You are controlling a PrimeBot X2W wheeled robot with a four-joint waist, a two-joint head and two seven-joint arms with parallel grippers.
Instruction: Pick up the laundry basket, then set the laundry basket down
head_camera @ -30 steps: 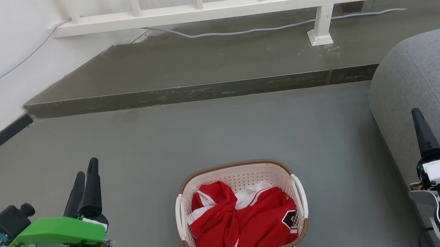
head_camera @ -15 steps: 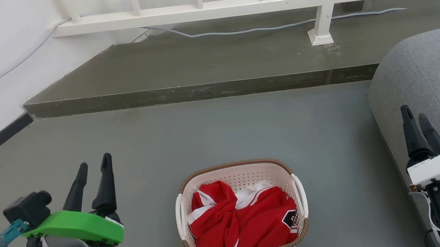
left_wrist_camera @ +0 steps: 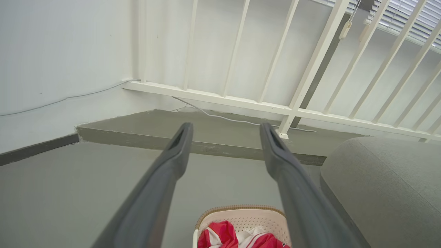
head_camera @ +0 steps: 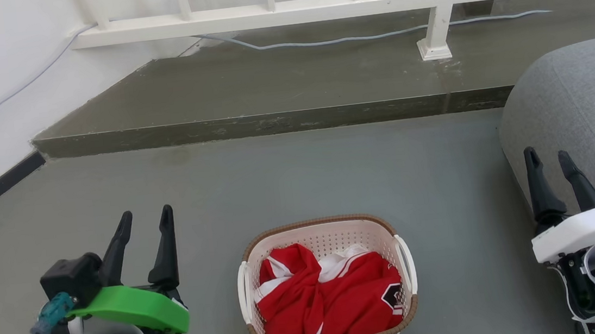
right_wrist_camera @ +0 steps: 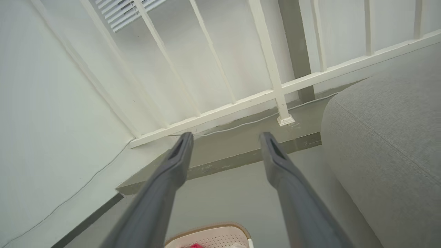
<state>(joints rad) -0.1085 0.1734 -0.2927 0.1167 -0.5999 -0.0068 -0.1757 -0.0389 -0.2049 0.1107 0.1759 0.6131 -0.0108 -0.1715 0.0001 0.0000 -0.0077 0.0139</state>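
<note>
Laundry basket [head_camera: 320,224] on floor [head_camera: 298,178] between left gripper [head_camera: 146,210] and right gripper [head_camera: 546,152]; clothes [head_camera: 332,300] inside.

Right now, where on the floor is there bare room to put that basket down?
The widest bare floor lies between the laundry basket and the raised step. A narrower strip lies between the basket and the left gripper. It is tighter on the right, where the grey sofa and right gripper crowd in.

Looks like a home interior. Shows a grey fabric sofa [head_camera: 569,102] at the right edge of the head view, a laundry basket [head_camera: 321,236] of red and white clothes [head_camera: 338,302] at bottom centre on a grey floor [head_camera: 277,180], a white railing [head_camera: 315,6] along the top above a raised step [head_camera: 268,90], and slatted window blinds [left_wrist_camera: 403,17] in the upper right of the left wrist view.
</note>
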